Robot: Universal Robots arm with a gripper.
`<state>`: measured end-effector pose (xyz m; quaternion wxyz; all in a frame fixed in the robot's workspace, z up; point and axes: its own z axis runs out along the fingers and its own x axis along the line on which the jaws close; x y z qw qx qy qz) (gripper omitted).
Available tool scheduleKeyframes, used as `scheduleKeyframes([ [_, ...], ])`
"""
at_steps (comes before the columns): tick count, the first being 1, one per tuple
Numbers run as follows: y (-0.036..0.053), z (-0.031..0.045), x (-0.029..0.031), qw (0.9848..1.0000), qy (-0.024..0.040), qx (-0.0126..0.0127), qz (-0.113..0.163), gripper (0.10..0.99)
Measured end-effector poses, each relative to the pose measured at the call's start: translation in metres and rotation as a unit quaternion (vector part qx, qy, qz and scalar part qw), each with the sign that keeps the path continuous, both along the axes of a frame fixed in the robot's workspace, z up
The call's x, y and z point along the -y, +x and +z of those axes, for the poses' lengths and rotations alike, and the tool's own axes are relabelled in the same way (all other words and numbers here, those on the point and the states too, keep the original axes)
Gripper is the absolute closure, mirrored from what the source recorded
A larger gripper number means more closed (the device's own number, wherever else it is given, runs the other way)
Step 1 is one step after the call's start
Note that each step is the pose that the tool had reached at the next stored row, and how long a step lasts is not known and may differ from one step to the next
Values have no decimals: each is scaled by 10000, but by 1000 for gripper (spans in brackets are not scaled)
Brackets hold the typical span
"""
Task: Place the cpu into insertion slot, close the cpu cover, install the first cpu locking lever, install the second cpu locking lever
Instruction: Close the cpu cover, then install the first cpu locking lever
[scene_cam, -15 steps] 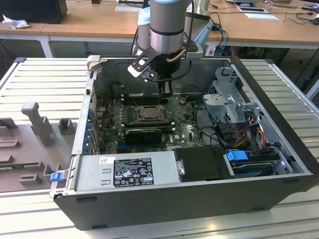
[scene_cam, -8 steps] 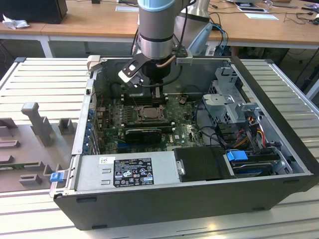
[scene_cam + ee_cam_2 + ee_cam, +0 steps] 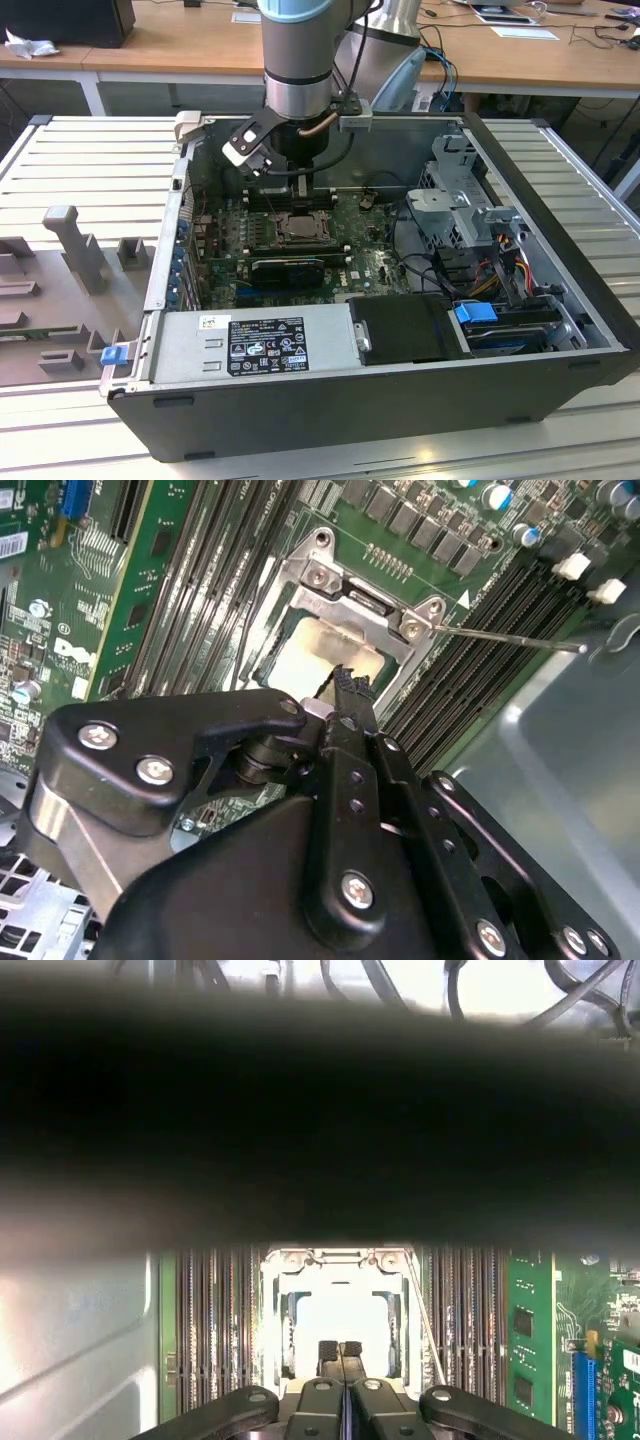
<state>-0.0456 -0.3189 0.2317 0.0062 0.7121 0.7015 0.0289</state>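
The gripper [image 3: 345,685] has its 2 black fingers pressed together, pad to pad, with nothing between them. In both wrist views the tips hang just above the cpu [image 3: 318,652], close to one edge of its pale top; whether they touch it cannot be told.

The cpu lies flat in the insertion slot [image 3: 298,227], and its top shows through the square window of the cpu cover [image 3: 345,585]. The cover's grey metal frame lies down over the chip.

2 thin wire levers stick out by the cover, one on each side, and run free across the long black memory slots [image 3: 470,675]. Neither is tucked under any catch that can be seen.

The green board [image 3: 130,610] around the socket carries small white lettering and a white sticker.

In the exterior view the arm [image 3: 298,60] reaches straight down into the open computer case [image 3: 400,410]. Along the case's near side sits a grey power supply [image 3: 180,345] with a black-and-white printed label [image 3: 268,345] and a small yellow-marked sticker beside it. A blue tab [image 3: 113,354] sits at the case's corner on the exterior view's left. The case rests on a slatted metal table [image 3: 90,150], and a grey moulded tray [image 3: 60,300] lies on the exterior view's left.
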Motion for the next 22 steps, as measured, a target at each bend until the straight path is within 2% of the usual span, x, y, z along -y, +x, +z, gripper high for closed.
scheduleKeyframes([
  [22,-8,81,0,10000,1,1,0,980],
])
